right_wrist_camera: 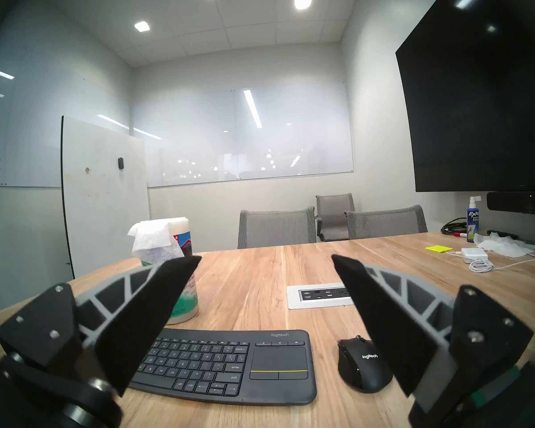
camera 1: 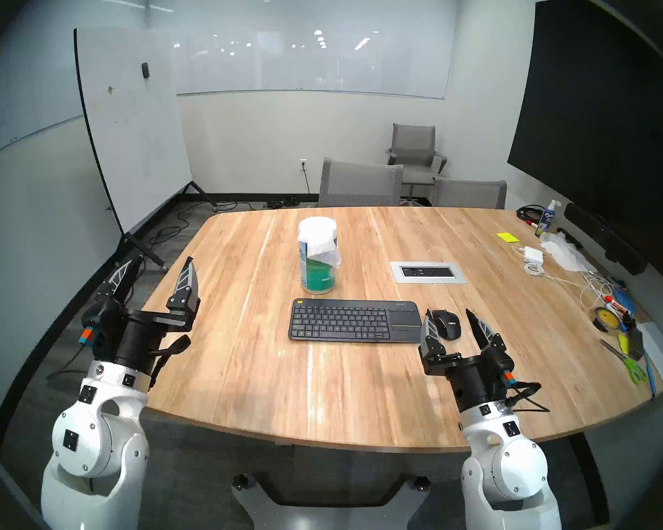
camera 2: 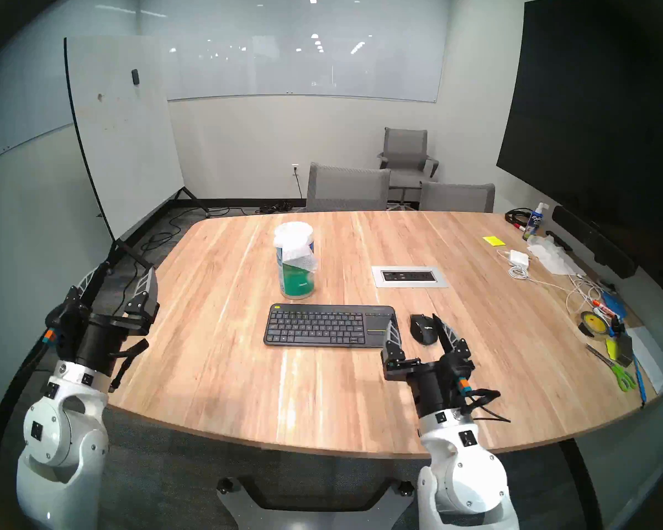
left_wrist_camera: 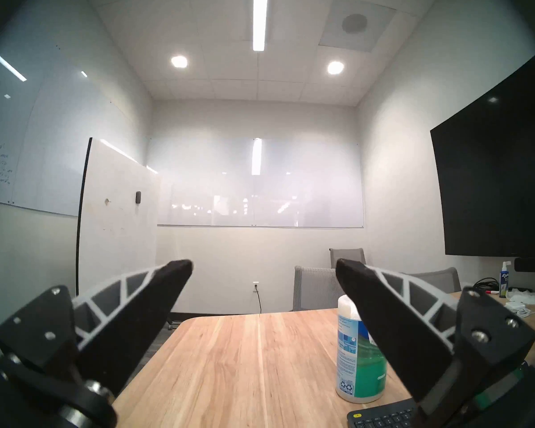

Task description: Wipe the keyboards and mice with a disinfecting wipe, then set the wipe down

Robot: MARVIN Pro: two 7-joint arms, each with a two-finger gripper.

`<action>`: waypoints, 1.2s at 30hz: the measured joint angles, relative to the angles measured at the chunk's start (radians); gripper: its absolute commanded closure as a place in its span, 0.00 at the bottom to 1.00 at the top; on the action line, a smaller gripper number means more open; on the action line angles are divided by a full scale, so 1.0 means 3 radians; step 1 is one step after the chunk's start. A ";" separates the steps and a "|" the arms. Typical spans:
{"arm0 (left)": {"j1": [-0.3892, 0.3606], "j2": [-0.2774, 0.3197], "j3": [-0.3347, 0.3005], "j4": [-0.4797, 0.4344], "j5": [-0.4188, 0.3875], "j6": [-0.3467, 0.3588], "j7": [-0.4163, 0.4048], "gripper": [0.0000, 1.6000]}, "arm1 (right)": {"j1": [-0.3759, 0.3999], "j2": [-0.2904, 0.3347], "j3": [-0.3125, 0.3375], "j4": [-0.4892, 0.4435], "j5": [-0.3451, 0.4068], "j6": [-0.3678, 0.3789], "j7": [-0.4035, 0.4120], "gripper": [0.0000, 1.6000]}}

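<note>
Left gripper (camera 1: 156, 275) hangs wide open and empty off the table's left edge. One thin white wipe (camera 1: 324, 250) droops from the tall blue-green canister (camera 1: 317, 263) — a hard tug could tip it onto the flat dark-grey keyboard (camera 1: 355, 320). Round black mouse (camera 1: 446, 324) sits by the right gripper (camera 1: 452, 319) — also spread, empty.

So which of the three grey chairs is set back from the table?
The armchair by the back wall; the other two chairs are pushed up to the table's far edge.

Matt dark plastic keyboard (camera 1: 355, 320) and mouse (camera 1: 446, 324) on a smooth streaked wooden table (camera 1: 245, 364); textured white wipe (camera 1: 324, 252).
</note>
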 measured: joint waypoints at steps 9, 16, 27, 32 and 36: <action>-0.0023 0.0100 -0.0135 0.0054 -0.0198 0.0044 -0.0210 0.00 | 0.0107 0.0070 -0.0193 0.0066 -0.0120 0.0108 -0.0182 0.00; -0.0046 0.0164 -0.0224 0.0124 -0.0398 0.0044 -0.0370 0.00 | 0.0204 0.0150 -0.0358 0.0097 -0.0188 0.0187 -0.0314 0.00; -0.0162 0.0296 -0.0311 0.0383 -0.0659 0.0083 -0.0610 0.00 | 0.0435 0.0246 -0.0544 0.0276 -0.0335 0.0194 -0.0506 0.00; -0.0250 0.0358 -0.0334 0.0491 -0.0742 0.0153 -0.0678 0.00 | 0.0590 0.0267 -0.0603 0.0454 -0.0408 0.0186 -0.0567 0.00; -0.0328 0.0414 -0.0350 0.0552 -0.0794 0.0218 -0.0729 0.00 | 0.0729 0.0274 -0.0642 0.0586 -0.0469 0.0185 -0.0615 0.00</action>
